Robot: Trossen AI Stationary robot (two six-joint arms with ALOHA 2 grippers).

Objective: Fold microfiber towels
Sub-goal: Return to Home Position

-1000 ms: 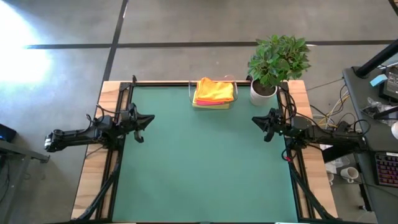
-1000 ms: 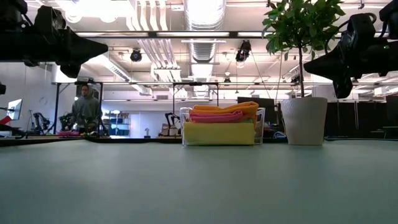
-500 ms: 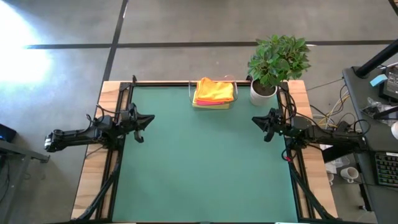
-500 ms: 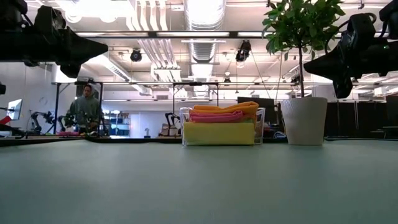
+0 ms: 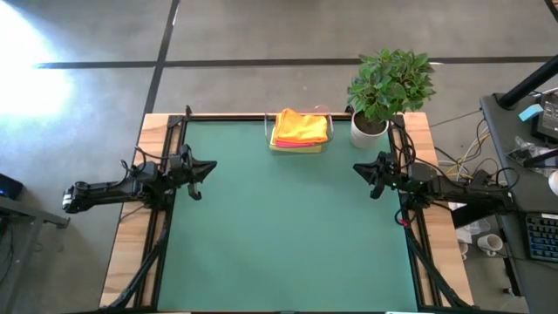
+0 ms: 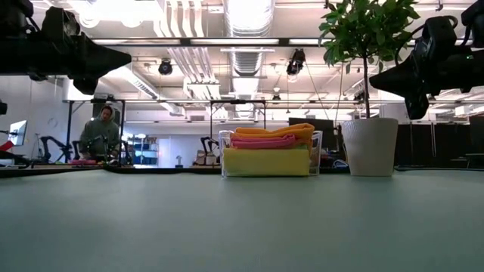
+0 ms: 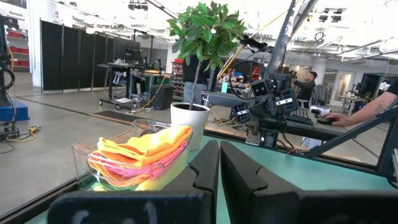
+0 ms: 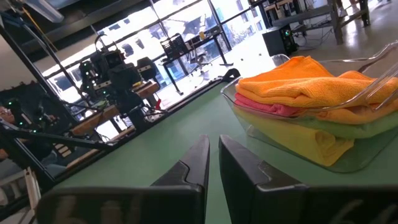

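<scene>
The microfiber towels (image 5: pixel 301 127) lie stacked in a clear bin (image 6: pixel 318 151) at the mat's far edge: orange on top, pink and lime green under it, yellow at the bottom (image 8: pixel 298 134). The stack also shows in the left wrist view (image 7: pixel 140 155). My left gripper (image 5: pixel 209 166) hovers shut and empty above the mat's left edge. My right gripper (image 5: pixel 357 167) hovers shut and empty above the mat's right edge. Both are well short of the bin.
A potted plant (image 5: pixel 388 87) in a white pot stands at the far right corner, beside the bin. The green mat (image 5: pixel 288 235) covers the table between the arms. A person (image 6: pixel 100 136) stands in the room beyond the table.
</scene>
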